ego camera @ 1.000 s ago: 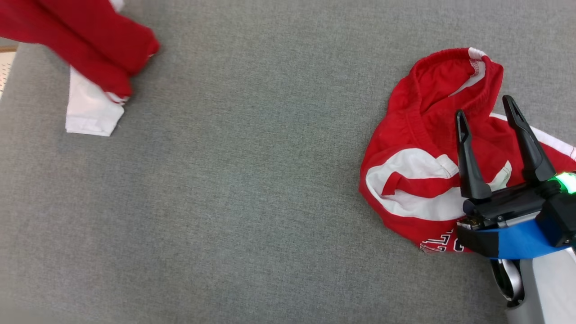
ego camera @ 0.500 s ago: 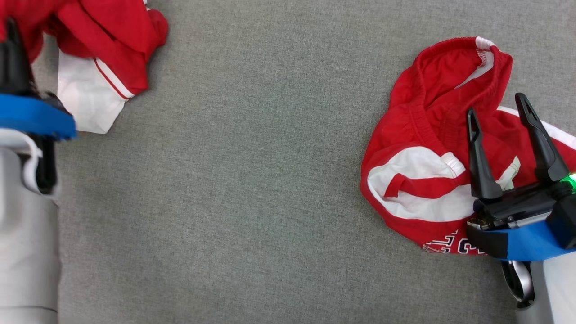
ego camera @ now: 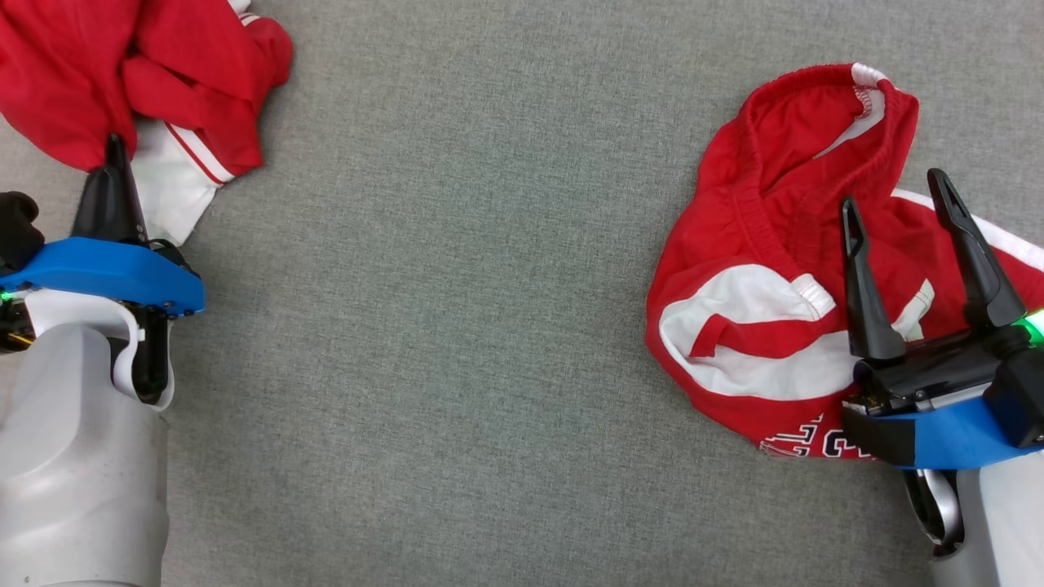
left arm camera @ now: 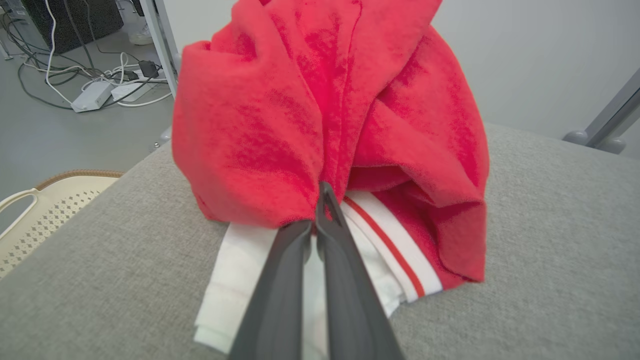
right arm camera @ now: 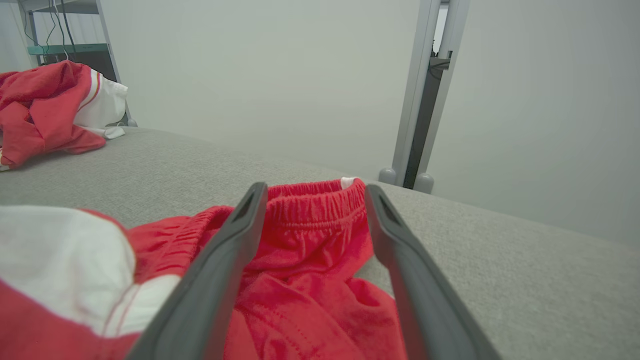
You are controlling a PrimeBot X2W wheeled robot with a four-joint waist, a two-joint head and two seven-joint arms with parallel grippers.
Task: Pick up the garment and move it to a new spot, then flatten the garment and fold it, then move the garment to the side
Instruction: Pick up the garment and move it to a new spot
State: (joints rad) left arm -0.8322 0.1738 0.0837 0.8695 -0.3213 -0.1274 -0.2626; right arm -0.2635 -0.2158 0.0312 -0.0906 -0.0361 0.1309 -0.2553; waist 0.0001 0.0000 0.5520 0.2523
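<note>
A crumpled red garment with white striped cuffs (ego camera: 73,73) lies bunched at the far left of the grey padded table (ego camera: 457,326). My left gripper (ego camera: 112,147) is shut on a red fold of it; in the left wrist view the closed fingertips (left arm camera: 320,200) pinch the cloth (left arm camera: 300,100), which heaps up over them. A second red and white garment with an elastic waistband (ego camera: 758,269) lies rumpled at the right. My right gripper (ego camera: 895,191) hovers open just over it, fingers spread above the waistband (right arm camera: 310,205), holding nothing.
A cream perforated basket (left arm camera: 50,200) sits past the table's left edge, with cables (left arm camera: 95,85) on the floor behind it. Metal frame posts (right arm camera: 425,95) stand beyond the far edge. Broad bare grey surface lies between the two garments.
My left arm has come into the head view at the left, still gripping the red cloth, which has settled into a heap. The right gripper stays open over its garment.
</note>
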